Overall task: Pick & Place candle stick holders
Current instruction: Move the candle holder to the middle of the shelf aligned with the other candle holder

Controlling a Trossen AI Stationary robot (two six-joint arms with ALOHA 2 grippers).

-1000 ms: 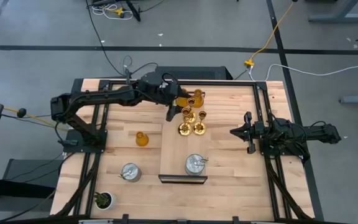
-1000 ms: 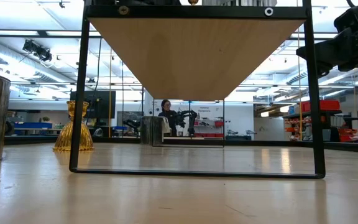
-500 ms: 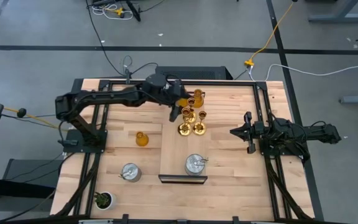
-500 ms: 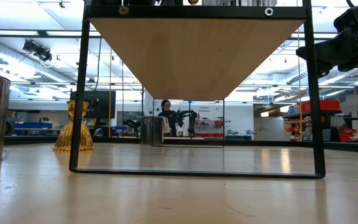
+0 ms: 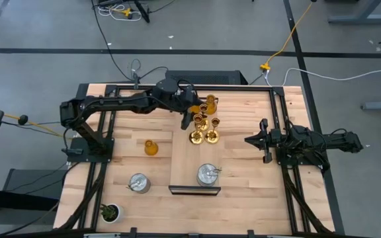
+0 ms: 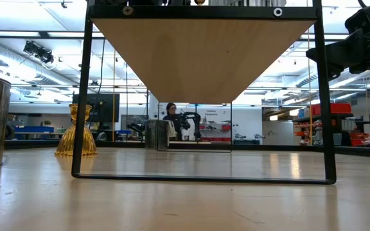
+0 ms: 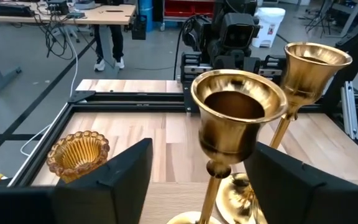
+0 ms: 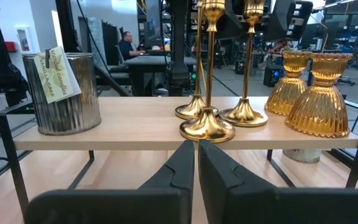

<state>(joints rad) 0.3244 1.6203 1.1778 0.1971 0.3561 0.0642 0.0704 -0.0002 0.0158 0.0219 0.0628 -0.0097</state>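
Three gold thin-stemmed holders (image 5: 204, 130) stand on their round bases on a raised wooden shelf (image 5: 184, 165), with two amber holders (image 8: 321, 94) behind them. My left gripper (image 5: 190, 119) is open. Its fingers stand on either side of one gold holder's stem (image 7: 211, 186), below the cup (image 7: 237, 115), without touching it. A third amber holder (image 5: 151, 147) and a silver holder (image 5: 139, 183) stand on the table. Another silver holder (image 5: 208, 174) stands on the shelf. My right gripper (image 5: 250, 140) is shut and empty at the right.
A tiny potted plant (image 5: 110, 212) stands at the table's near left corner. The shelf's black frame legs (image 6: 78, 96) stand on the table. Black rails (image 5: 280, 119) run along both table sides. A person (image 6: 171, 119) sits far off in the room.
My left gripper has gone a little toward the table's right edge, in among the gold holders, and stays open. The holders have kept still.
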